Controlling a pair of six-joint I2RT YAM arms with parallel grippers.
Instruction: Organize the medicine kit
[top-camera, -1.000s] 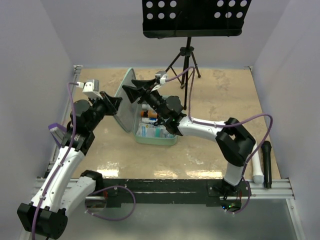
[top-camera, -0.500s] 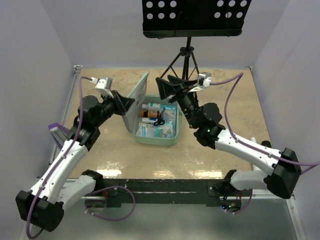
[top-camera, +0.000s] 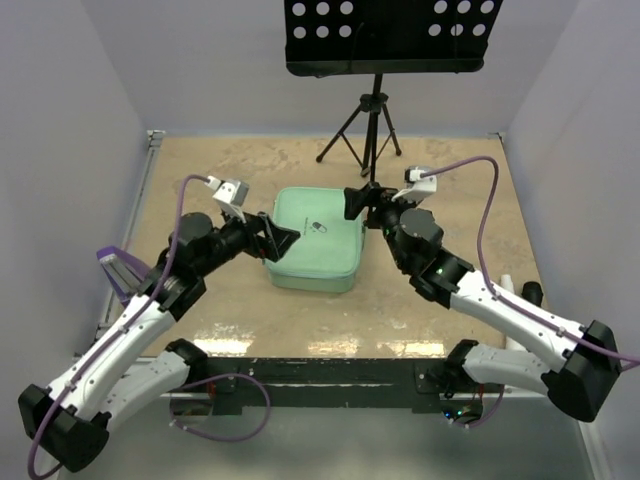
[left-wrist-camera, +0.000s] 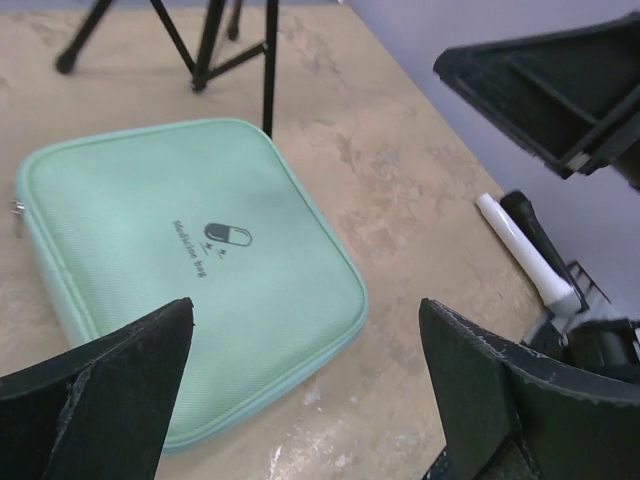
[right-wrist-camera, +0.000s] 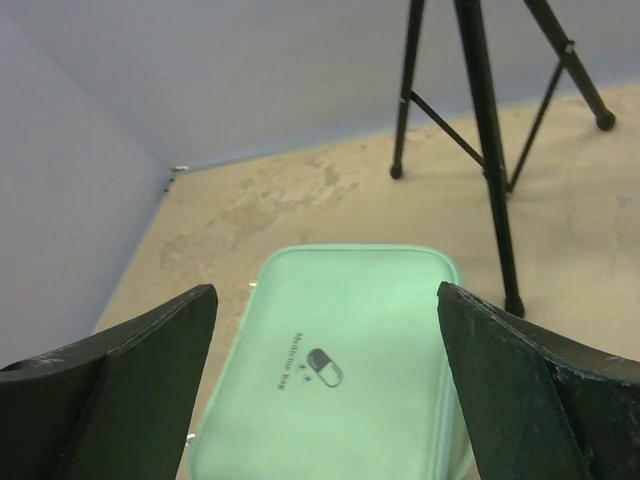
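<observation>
The medicine kit (top-camera: 315, 242) is a mint-green case lying shut on the tan table, its dark pill logo facing up. My left gripper (top-camera: 281, 238) hovers at the kit's left edge, open and holding nothing. In the left wrist view its fingers straddle the kit's near corner (left-wrist-camera: 190, 270), with the left gripper (left-wrist-camera: 305, 310) wide apart. My right gripper (top-camera: 362, 200) hangs open by the kit's back right corner. In the right wrist view the kit (right-wrist-camera: 340, 370) lies below and between the spread fingers of the right gripper (right-wrist-camera: 325, 290).
A black music stand's tripod (top-camera: 368, 130) stands just behind the kit, its perforated desk (top-camera: 385, 35) overhead. A white tube (left-wrist-camera: 525, 255) and a black marker (left-wrist-camera: 530, 225) lie near the right wall. A purple holder (top-camera: 115, 265) sits at the left edge.
The kit's lid, upright a second ago, now lies shut. My left gripper let go of the lid and opened wide. The right gripper opened wider and the right arm swung to the kit's right.
</observation>
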